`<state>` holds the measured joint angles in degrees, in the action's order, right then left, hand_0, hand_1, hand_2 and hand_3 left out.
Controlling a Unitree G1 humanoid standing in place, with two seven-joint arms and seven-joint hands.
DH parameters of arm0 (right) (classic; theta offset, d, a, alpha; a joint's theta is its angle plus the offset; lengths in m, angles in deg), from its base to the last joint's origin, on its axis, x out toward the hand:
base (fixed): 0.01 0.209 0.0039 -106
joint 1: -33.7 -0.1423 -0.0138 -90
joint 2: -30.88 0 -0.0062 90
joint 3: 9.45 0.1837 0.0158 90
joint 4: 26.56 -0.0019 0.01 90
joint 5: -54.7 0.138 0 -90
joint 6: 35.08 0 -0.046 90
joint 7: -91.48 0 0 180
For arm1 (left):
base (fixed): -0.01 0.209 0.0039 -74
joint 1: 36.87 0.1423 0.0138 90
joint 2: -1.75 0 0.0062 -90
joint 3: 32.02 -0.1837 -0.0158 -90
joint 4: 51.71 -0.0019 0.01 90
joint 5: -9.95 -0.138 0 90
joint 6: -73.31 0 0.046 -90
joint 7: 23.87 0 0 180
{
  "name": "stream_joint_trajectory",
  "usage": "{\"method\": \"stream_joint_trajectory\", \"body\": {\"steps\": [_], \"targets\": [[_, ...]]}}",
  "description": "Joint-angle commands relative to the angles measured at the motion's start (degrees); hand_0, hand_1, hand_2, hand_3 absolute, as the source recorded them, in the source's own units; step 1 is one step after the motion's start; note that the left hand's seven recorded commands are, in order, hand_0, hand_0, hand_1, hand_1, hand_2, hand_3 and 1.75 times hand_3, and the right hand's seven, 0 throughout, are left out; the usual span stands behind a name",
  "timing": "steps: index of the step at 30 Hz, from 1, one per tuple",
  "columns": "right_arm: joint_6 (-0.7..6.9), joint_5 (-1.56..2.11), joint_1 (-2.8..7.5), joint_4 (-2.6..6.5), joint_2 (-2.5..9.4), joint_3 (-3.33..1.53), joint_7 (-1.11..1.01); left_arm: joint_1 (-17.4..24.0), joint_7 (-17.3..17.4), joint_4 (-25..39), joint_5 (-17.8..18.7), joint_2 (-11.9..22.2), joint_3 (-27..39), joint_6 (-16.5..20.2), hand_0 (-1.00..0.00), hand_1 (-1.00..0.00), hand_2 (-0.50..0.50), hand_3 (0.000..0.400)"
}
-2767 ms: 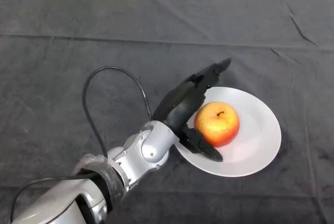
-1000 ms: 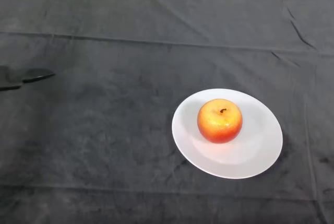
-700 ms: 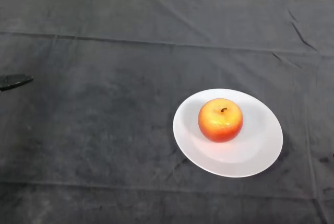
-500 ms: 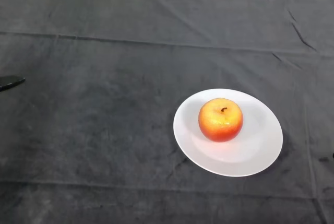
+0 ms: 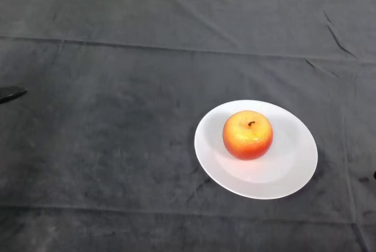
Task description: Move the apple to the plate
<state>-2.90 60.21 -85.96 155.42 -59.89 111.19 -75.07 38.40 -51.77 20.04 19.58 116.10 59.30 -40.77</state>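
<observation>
Left hand [image 5: 12, 93]: only a thin black tip is seen at the far left edge of the head view, well above the dark cloth; whether the fingers are spread or pressed together cannot be told from so small a part. Nothing is touched or held by it, and it is kept well apart from the plate.
Counter [image 5: 117, 146]: it is covered by a dark grey cloth with faint creases, and a pale strip is seen along the far edge.
Plate [image 5: 294, 175]: a white round plate is set on the cloth to the right of centre, lying flat, with its rim fully visible.
Apple [image 5: 247, 135]: a red and yellow apple is placed on the plate, slightly left of the plate's middle, upright with its stem turned up. It is touched by nothing but the plate.
</observation>
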Motion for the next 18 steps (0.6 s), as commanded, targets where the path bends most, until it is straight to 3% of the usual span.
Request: {"method": "stream_joint_trajectory", "body": {"steps": [1,18], "targets": [[4.88,0.74,6.27,4.38,4.31,0.50,0.08,0.0,0.6,3.7,-1.6,-1.4,2.2,0.6,0.00,0.00,0.00,0.000],[4.99,0.97,6.32,4.22,4.34,0.27,0.06,-0.3,4.0,4.3,-3.7,-4.0,4.8,1.6,0.00,0.00,0.00,0.000]]}}
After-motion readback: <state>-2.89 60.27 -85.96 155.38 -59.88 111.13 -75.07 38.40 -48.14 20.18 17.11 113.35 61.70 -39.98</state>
